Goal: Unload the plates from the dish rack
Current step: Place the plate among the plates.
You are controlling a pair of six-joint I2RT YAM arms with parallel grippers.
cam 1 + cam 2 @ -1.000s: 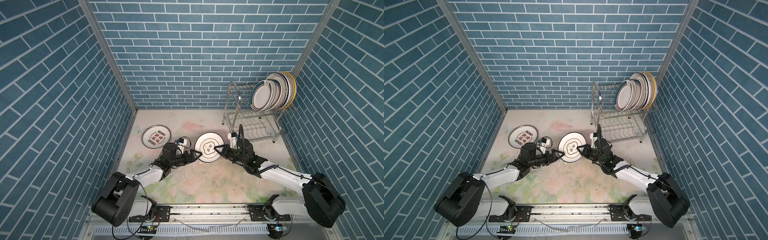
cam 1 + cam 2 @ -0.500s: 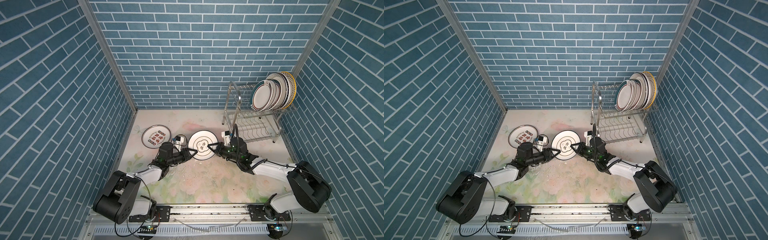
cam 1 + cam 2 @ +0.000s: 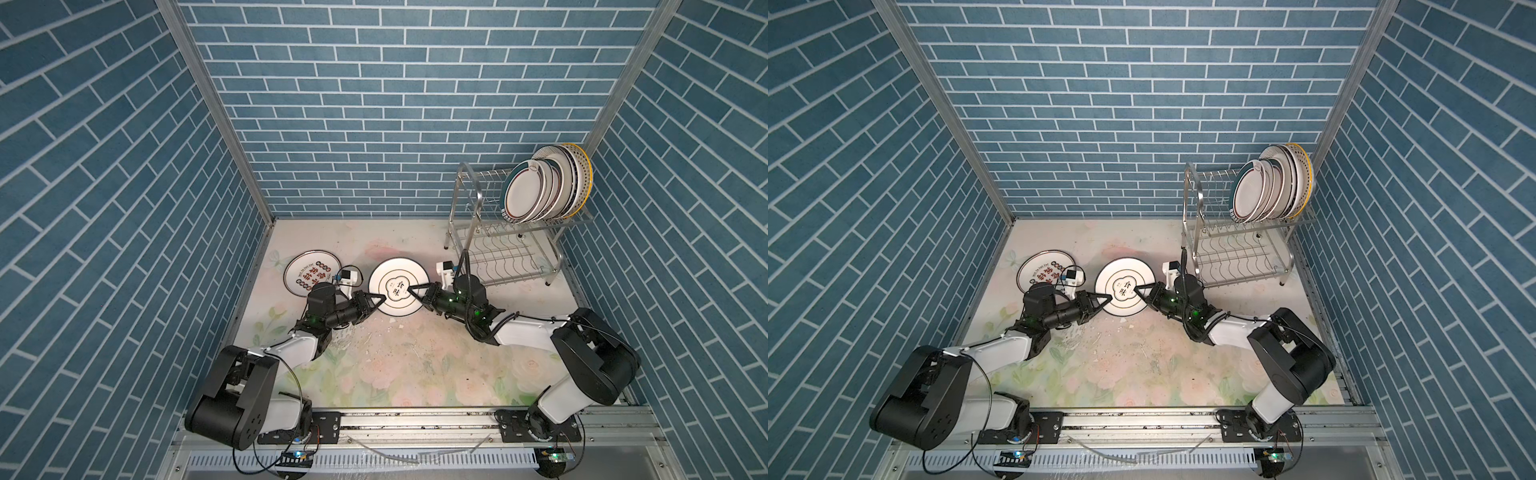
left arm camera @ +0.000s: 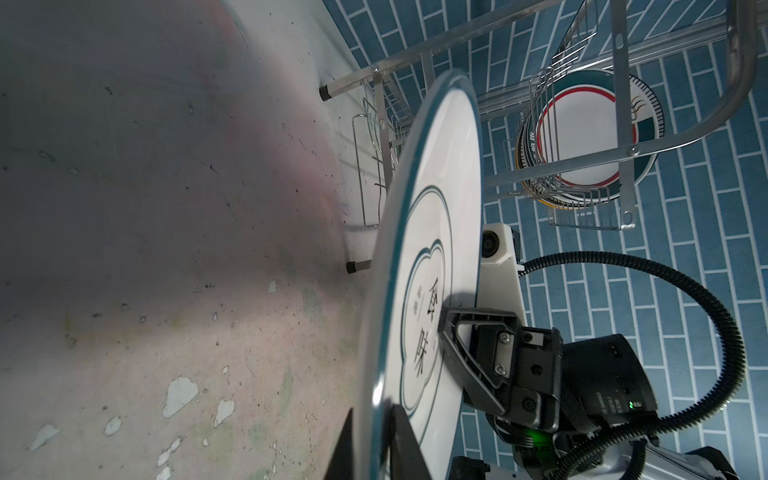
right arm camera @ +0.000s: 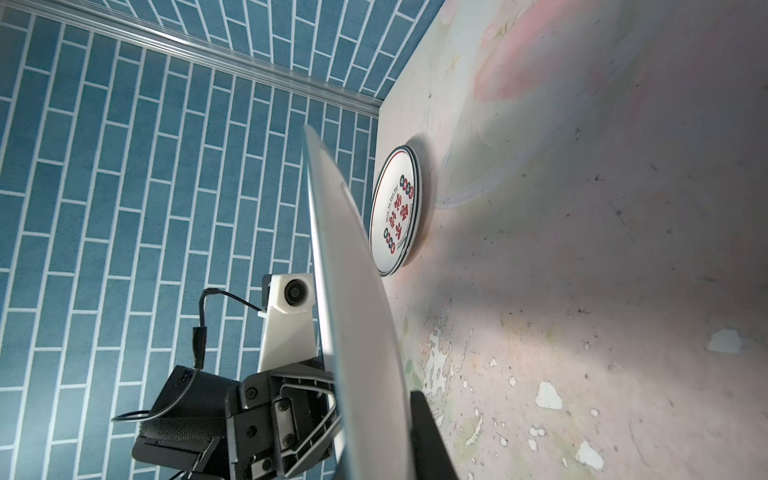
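- The red-character plate (image 3: 312, 273) lies flat and face up on the table (image 3: 415, 365). Of everything here it is farthest to the left of the dish rack (image 3: 507, 259), well apart from it.
- The left gripper (image 3: 379, 299) comes next toward the dish rack, reaching in from the side away from it. Its jaws are closed on the rim of the teal-rimmed plate (image 3: 395, 272). The left wrist view shows that rim running between its two black fingers (image 4: 345, 453).
- The teal-rimmed plate is white, with a cloud-shaped outline and black characters at its middle. It sits just left of the dish rack's lower tier, near the rack's front left leg and not touching it. It is held face up and roughly level, clear of the table, with its shadow on the surface beneath.
- The right gripper (image 3: 411, 287) lies between that plate's middle and the dish rack. It is clamped on the plate's rack-side edge. One finger (image 4: 449, 316) presses flat on the printed face beside the characters, and the other sits under the plate.
- The dish rack stands upright on its thin legs on the table, with two wire tiers.
- The racked plates (image 3: 524, 195) stand on edge in a close row at the right end of the dish rack's upper tier, faces turned left. The frontmost is teal-banded and the rearmost has a yellow-dotted rim.
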